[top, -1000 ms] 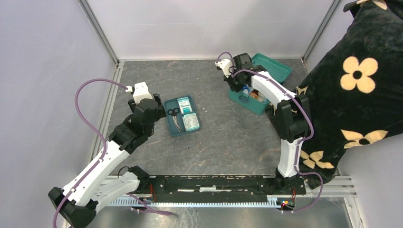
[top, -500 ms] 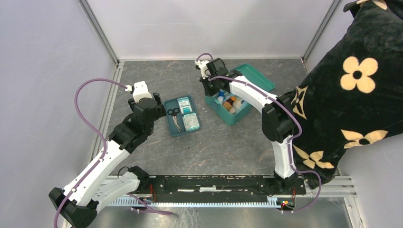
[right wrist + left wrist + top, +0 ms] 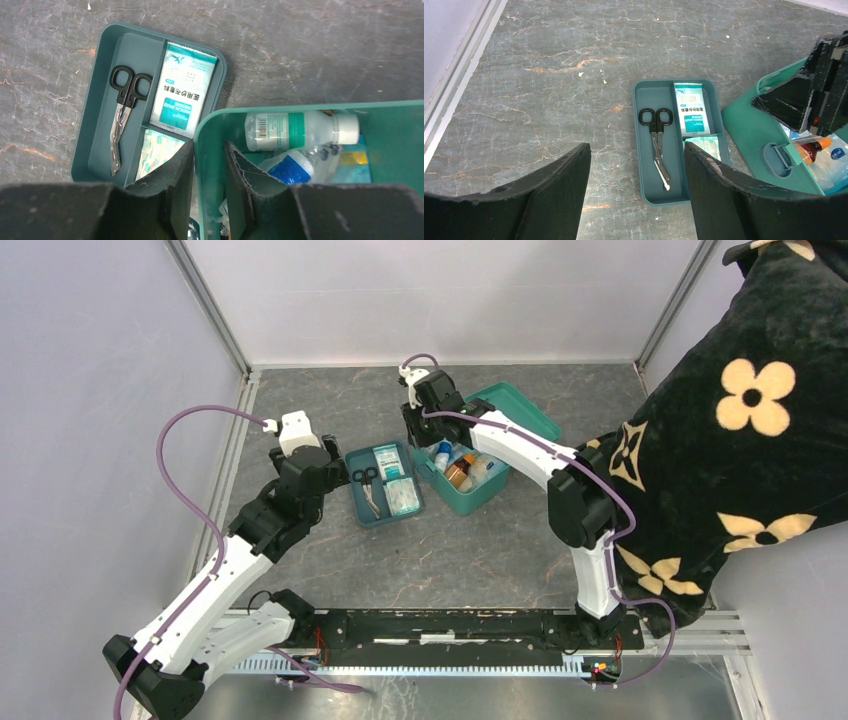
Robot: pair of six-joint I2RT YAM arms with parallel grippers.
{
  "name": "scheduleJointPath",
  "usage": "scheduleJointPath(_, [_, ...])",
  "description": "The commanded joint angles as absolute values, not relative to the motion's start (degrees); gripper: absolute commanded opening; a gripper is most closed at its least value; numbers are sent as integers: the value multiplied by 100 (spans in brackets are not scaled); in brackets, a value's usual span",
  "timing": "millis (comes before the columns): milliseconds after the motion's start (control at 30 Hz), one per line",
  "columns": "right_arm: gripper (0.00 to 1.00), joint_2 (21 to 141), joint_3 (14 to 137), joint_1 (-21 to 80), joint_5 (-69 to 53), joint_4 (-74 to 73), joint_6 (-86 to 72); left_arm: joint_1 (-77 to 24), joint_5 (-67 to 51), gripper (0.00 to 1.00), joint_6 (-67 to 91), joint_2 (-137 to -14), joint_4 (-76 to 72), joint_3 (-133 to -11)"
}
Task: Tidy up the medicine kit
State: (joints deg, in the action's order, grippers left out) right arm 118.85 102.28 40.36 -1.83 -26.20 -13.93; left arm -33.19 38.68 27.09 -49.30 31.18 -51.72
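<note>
Opens the right hand [image 3: 207, 150] on the medicine kit [image 3: 300, 106]: one finger [image 3: 172, 175] outside the teal wall, the other inside, moving apart with only the wall between them, at the corner next to the tray [image 3: 85, 150]. Reaches there from above with the right arm [image 3: 520, 445] stretched over the open box. Located near the centre of the table [image 3: 470, 560], with the lid [image 3: 510, 410] hinged back toward the far right and the body just right of the tray in the top view; touching the tray or not, cannot tell. Contains a white bottle [image 3: 295, 131] with a green-banded label lying on its side along one wall, a blue-labelled bottle [image 3: 300, 167] under clear wrap beside it, and an amber bottle [image 3: 811, 149] near the middle. Carries, in the tray, black-handled scissors [image 3: 122, 115] in the long left compartment, a printed packet [image 3: 182, 97] in the far right compartment and a pale packet [image 3: 155, 150] in the near right one. Hovers the left hand [image 3: 636, 150] above bare table just left of the tray, spread wide with nothing between the fingers, aimed toward the tray. Bordered on the right of the top view by dark fabric [image 3: 760, 390] with cream flowers.
</note>
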Motion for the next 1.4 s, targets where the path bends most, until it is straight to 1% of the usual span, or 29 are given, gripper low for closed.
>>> scheduleJointPath(0, [35,11161,10182,4131,462,-2271,-1407,-3296,3885,75,2601,-4885,2942,-5186])
scheduleJointPath(133, [35,10854,9844,4484,654,-1916,-1507,-3281,3928,75,2622,-4832,2950,-5186])
scheduleJointPath(267, [36,10609,9131,4973,811,-1171,-1818,-3266,4039,75,2673,-4706,2968,-5177])
scheduleJointPath(400, [36,10763,8794,5281,914,-896,-2118,-3261,4162,77,2712,-4524,2983,-5130])
scheduleJointPath(533, [37,10848,8249,5442,766,-364,-2636,-3261,4188,77,2724,-4455,2982,-5109])
scheduleJointPath(767, [39,11363,8386,5559,1059,-479,-2862,-3261,4142,77,2724,-4520,2998,-5133])
scheduleJointPath(867, [38,11591,8543,5558,1029,-552,-2849,-3261,4139,78,2725,-4528,3002,-5134])
scheduleJointPath(1200, [32,12150,8860,5596,1126,-593,-2752,-3252,4094,78,2733,-4582,3021,-5153])
scheduleJointPath(1367, [25,12357,9092,5625,1219,-661,-2644,-3230,4044,78,2733,-4607,3006,-5160])
